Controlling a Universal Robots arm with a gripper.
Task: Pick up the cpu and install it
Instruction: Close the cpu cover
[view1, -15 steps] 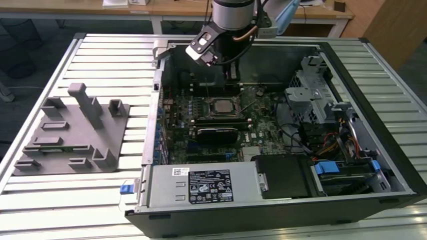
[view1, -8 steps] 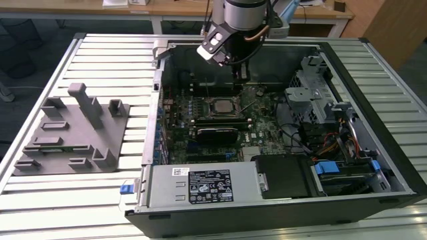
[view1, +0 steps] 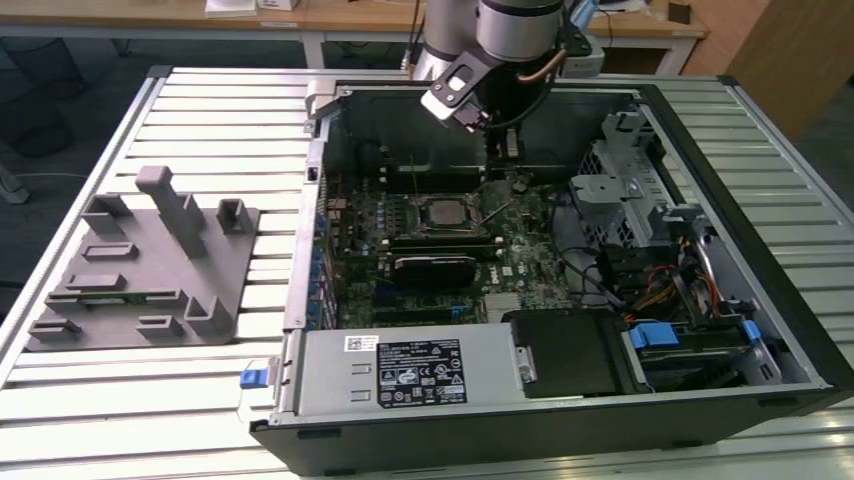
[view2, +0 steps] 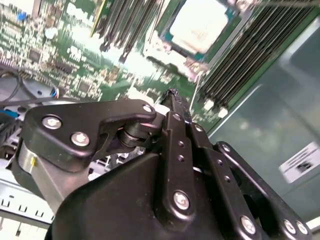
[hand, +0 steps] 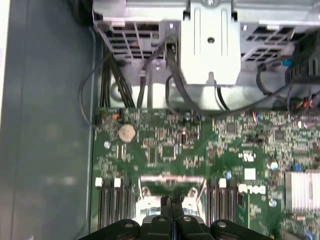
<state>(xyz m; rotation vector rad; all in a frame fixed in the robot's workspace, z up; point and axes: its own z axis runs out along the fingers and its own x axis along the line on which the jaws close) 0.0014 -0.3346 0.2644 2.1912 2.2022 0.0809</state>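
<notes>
Black-linked fingers of the hand (view2: 172, 96) are pressing together, gripping nothing, and hanging above the green motherboard (view2: 75, 55). Small silvery-white square cpu (view2: 200, 26) is lying flat on that board, near the fingertips but apart from them.

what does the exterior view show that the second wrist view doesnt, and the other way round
Exterior view: the grey holder block on the slatted table, beside the open computer case. Second wrist view: the gripper up close, fingers shut with nothing between them. Both: the gripper over the motherboard, where the cpu lies silvery side up.
</notes>
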